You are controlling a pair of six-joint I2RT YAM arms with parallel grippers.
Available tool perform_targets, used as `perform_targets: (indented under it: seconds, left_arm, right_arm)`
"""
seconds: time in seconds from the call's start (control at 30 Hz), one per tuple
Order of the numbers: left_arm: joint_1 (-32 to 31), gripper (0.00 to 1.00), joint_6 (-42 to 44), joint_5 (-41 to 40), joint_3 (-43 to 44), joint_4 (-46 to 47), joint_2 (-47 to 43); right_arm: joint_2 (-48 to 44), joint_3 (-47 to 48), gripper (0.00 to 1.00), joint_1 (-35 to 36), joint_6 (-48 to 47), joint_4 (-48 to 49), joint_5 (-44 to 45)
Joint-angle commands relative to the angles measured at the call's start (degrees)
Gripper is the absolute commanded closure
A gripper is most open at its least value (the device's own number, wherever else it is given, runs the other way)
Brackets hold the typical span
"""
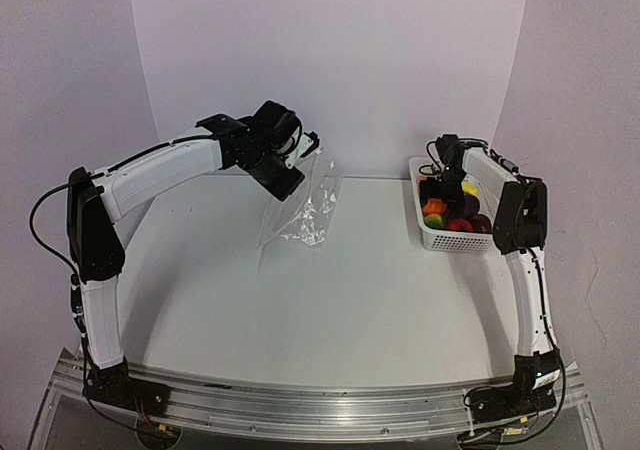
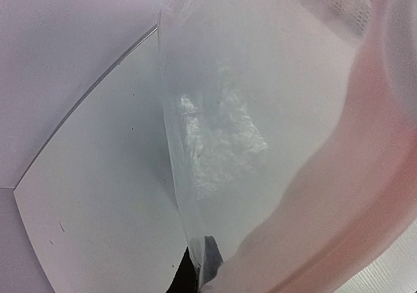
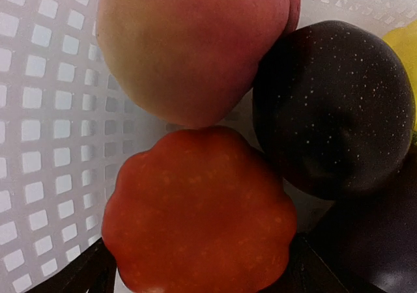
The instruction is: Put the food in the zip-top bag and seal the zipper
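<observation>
My left gripper [image 1: 298, 170] is shut on the top edge of the clear zip-top bag [image 1: 305, 208] and holds it up, so it hangs down to the table. In the left wrist view the bag [image 2: 221, 143] fills much of the frame, and a dark fingertip [image 2: 213, 257] shows through the plastic. I cannot make out the zipper. My right gripper [image 1: 438, 186] is down in the white basket [image 1: 428, 238]. There its fingers [image 3: 85, 277] sit on both sides of an orange lobed toy [image 3: 202, 215]. A peach toy [image 3: 195, 39], a dark purple one [image 3: 332, 104] and a yellow one [image 3: 405, 52] lie beside it.
The basket stands at the table's back right with several colourful toys in it. Its perforated wall [image 3: 39, 111] is just left of the right gripper. A flat white backdrop rises close behind the bag and basket.
</observation>
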Motion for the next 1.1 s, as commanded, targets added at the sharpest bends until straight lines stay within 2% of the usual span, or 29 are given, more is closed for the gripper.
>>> perform_targets:
  seconds: [0.0, 0.17, 0.33, 0.53, 0.87, 1.07]
  left_arm:
    - [0.01, 1.00, -0.04, 0.44, 2.05, 0.27, -0.59]
    - [0.04, 1.00, -0.05, 0.48, 1.73, 0.26, -0.97]
    - [0.05, 1.00, -0.11, 1.24, 1.80, 0.37, -1.21]
    - [0.00, 1.00, -0.15, 1.74, 2.64, 0.24, -1.38]
    - [0.07, 1.00, -2.07, 4.90, 4.47, -0.12, -1.09]
    - [0.05, 1.00, -3.41, 7.16, 6.56, -0.46, -0.53]
  right_arm:
    - [2.27, 3.09, 0.11, -0.09, -2.13, 0.56, -0.53]
    - [3.74, 2.90, 0.16, -0.30, -2.66, 1.97, -1.31]
    - [2.11, 1.01, 0.31, -0.40, -3.32, 3.96, -2.39]
    - [-4.91, -3.61, 0.49, -0.40, -4.20, 6.14, -0.71]
    - [-27.66, -13.27, 0.60, 0.60, -1.84, 9.68, 2.42]
    - [-43.47, -26.17, 0.61, 9.52, -1.28, 16.21, -1.89]
